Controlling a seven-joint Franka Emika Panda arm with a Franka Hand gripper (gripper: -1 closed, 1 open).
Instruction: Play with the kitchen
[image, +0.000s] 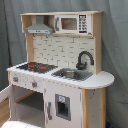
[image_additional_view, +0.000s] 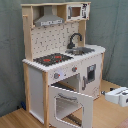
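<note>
Wood floor (image_additional_view: 20, 119) (grey curtain (image_additional_view: 10, 50)) under kitchen (image_additional_view: 60, 55).

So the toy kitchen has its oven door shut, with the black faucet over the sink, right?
Not quite. The oven door on the kitchen hangs open, as the second exterior view shows. The black faucet does stand over the sink.

No text, label, brand, number or sign can be read anywhere on the kitchen (image: 55, 70) in both exterior views; the small dark marks on its microwave panel (image: 82, 23) are too blurred to make out
</note>
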